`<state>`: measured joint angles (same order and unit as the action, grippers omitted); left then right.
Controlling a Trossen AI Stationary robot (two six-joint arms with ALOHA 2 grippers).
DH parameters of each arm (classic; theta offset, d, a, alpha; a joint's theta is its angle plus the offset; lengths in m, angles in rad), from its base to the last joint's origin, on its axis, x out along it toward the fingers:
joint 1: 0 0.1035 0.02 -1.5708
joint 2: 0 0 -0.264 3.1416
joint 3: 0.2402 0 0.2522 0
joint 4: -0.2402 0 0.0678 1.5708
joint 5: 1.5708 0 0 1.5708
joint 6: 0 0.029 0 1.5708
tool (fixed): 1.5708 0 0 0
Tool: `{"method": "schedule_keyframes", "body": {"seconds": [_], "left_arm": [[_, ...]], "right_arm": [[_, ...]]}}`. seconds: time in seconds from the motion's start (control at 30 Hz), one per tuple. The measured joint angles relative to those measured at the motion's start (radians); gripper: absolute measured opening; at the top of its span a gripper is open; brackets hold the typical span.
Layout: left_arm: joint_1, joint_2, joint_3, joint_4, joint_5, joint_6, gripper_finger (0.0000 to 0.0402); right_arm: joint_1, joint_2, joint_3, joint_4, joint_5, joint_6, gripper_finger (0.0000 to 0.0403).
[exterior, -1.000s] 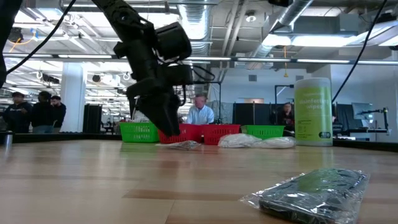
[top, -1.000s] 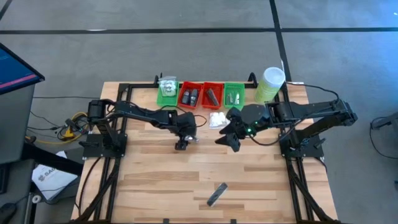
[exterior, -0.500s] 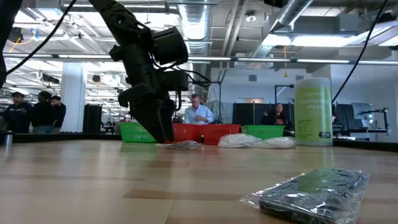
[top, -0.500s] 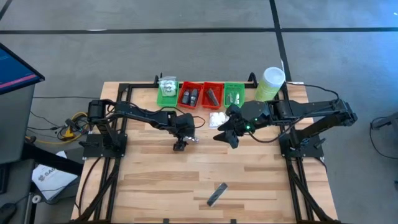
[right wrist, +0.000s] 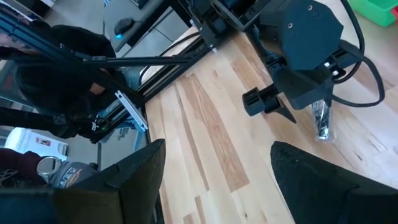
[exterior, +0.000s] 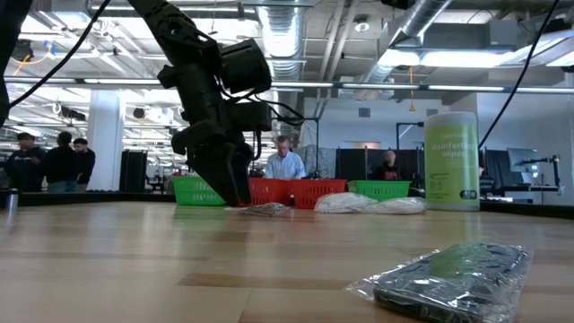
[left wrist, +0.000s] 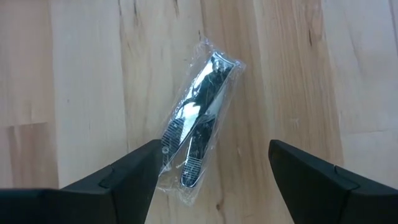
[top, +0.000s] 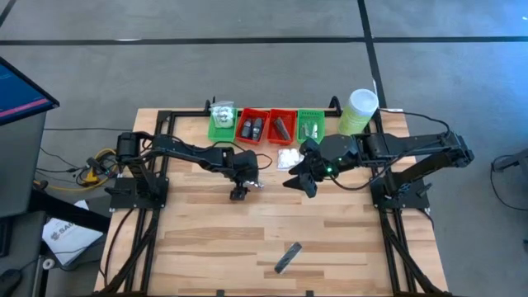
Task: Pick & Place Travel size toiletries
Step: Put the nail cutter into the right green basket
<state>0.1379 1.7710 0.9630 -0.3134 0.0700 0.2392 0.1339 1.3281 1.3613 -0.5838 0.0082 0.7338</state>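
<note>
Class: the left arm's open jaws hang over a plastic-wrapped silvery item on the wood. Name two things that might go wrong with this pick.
1. The wrapped silvery item lies slanted between the left gripper jaws, so closing may pinch only loose film and let it slip.
2. The right gripper hangs close by over the table; the arms may crowd each other.

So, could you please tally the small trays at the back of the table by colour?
Green trays: 2
Red trays: 2
Total: 4
</note>
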Motion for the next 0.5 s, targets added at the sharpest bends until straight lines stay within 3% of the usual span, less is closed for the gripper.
{"method": "schedule_keyframes", "body": {"seconds": [0.5], "left_arm": [[-0.006, 0.0, 0.0, -0.002, 0.001, -0.012, 0.029]], "right_arm": [[-0.013, 0.0, 0.0, 0.057, -0.004, -0.008, 0.0281]]}}
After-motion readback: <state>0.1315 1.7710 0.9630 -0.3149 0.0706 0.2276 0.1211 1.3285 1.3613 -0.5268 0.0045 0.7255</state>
